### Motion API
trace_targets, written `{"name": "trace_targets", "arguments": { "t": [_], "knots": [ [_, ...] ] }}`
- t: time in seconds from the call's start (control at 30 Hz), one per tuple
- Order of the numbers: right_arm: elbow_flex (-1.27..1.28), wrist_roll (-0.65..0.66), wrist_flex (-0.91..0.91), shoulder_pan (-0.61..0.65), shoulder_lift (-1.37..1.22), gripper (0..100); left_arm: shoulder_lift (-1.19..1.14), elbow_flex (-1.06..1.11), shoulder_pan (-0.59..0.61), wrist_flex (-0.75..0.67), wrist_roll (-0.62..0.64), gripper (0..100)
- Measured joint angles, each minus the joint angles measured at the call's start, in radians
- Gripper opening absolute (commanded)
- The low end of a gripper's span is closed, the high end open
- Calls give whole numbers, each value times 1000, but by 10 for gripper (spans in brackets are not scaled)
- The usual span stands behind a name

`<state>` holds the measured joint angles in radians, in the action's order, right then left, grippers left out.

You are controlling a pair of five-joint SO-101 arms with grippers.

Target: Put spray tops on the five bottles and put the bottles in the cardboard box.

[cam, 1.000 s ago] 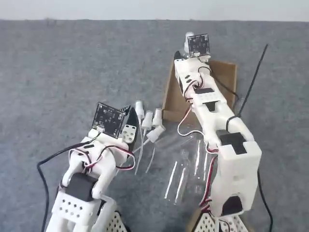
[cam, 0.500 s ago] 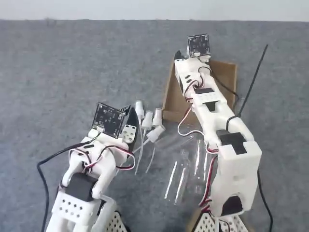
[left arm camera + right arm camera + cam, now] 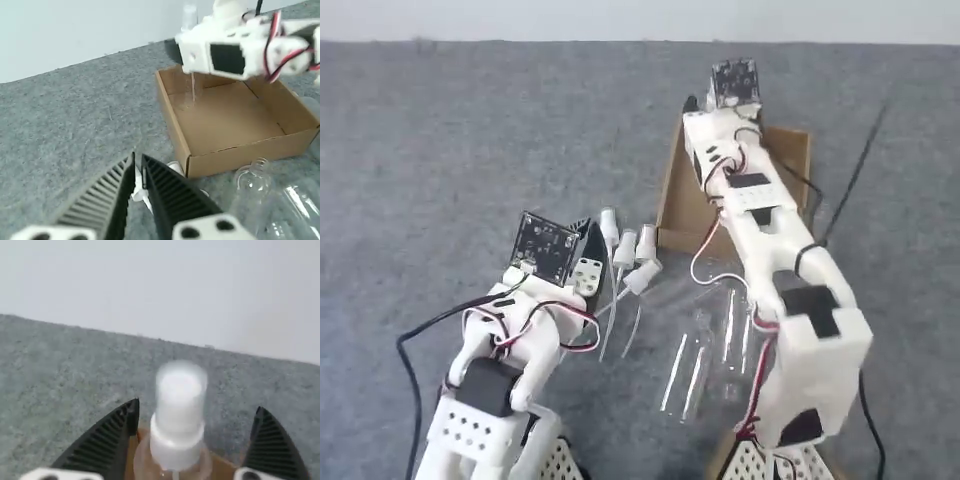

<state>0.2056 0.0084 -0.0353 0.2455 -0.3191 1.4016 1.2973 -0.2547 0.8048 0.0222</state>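
A clear bottle (image 3: 192,87) with a white spray top (image 3: 179,405) stands upright at the far corner of the cardboard box (image 3: 677,195). My right gripper (image 3: 197,407) is open around its neck, with a gap beside one finger. The right arm (image 3: 750,200) stretches over the box. My left gripper (image 3: 137,159) is shut and empty, well above the carpet beside several loose spray tops (image 3: 628,245). Clear uncapped bottles (image 3: 705,340) lie between the two arms, in front of the box.
The box's front wall (image 3: 240,150) stands between the lying bottles (image 3: 252,182) and the box floor. A black cable (image 3: 845,180) runs along the right arm's far side. Open grey carpet (image 3: 470,130) lies to the left and behind.
The right arm's wrist has shifted a little farther back over the box. The bottle's top, seen beside the wrist one second ago, is now hidden in the high view. The left arm has kept still.
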Motion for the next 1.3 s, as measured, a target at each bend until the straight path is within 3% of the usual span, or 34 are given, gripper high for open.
{"name": "trace_targets", "arguments": {
  "t": [0.23,0.47,0.77,1.07,1.3],
  "knots": [
    [0,0,236,0,252,297,0,0,0,0,0,12],
    [0,0,644,-21,516,297,0,0,0,0,0,12],
    [0,6,1169,-187,772,301,0,0,0,0,0,12],
    [193,141,1217,-445,861,297,0,51,0,-74,0,12],
    [247,147,1114,-462,674,299,0,52,2,-83,0,12]
  ]
}}
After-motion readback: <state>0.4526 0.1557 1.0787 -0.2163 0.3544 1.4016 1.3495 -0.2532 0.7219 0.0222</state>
